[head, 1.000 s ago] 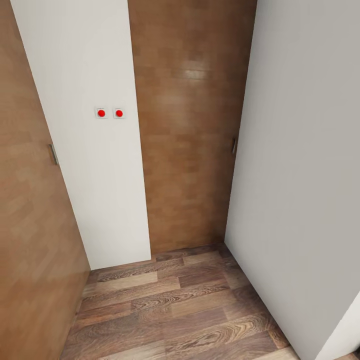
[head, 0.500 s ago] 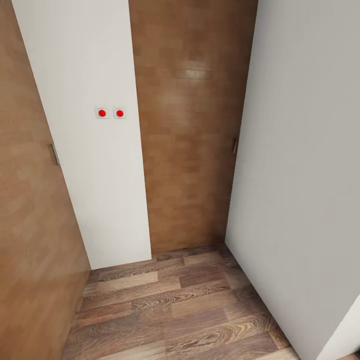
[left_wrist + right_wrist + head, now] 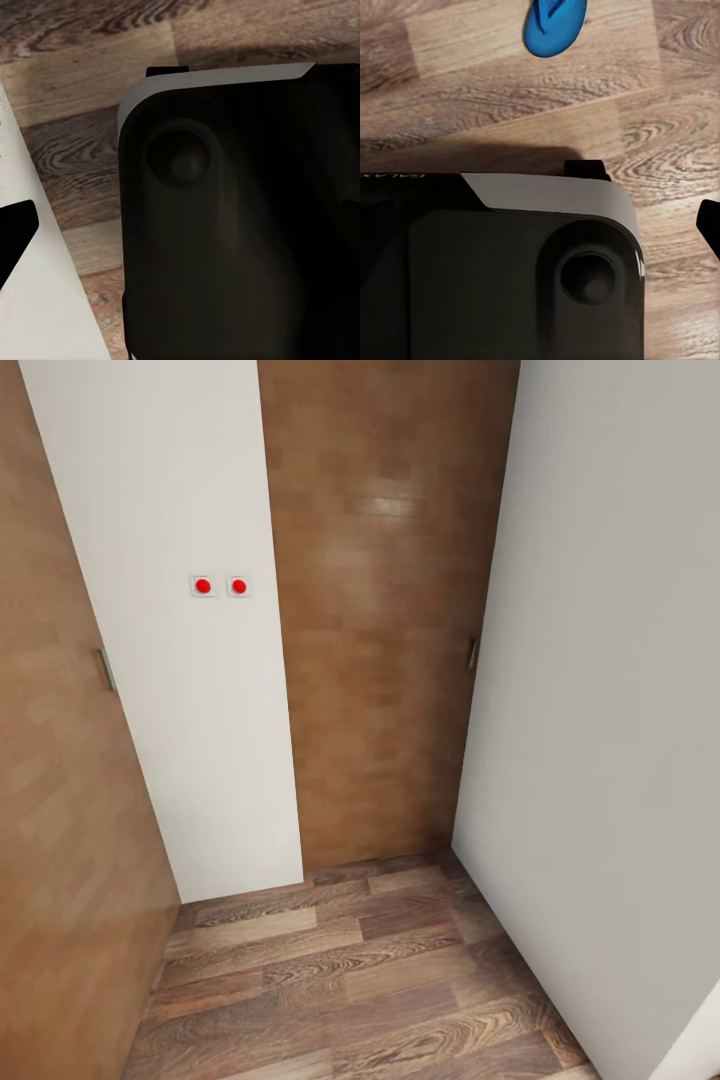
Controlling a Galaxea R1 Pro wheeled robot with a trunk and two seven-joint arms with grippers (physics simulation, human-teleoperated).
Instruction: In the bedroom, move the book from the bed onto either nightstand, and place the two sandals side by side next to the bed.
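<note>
One bright blue sandal [image 3: 554, 26] lies on the wood-plank floor [image 3: 510, 97] in the right wrist view, just beyond my own dark base [image 3: 495, 270]. A dark fingertip [image 3: 710, 225] of my right gripper pokes in at that picture's edge, well apart from the sandal. In the left wrist view a dark fingertip [image 3: 15, 229] of my left gripper shows over a white wall foot [image 3: 37, 300], beside my base [image 3: 240, 225]. Neither view shows how the jaws stand. The book, the bed and the nightstand are out of view.
In the head view I face a tight corner. A white wall panel [image 3: 180, 660] bears two red buttons [image 3: 221, 586]. Brown wooden doors stand at the left [image 3: 60, 810] and straight ahead [image 3: 385, 640], and a white wall [image 3: 600, 710] closes the right.
The head view has drifted very slightly, so the camera moved a little. The walls, doors and buttons keep their places.
</note>
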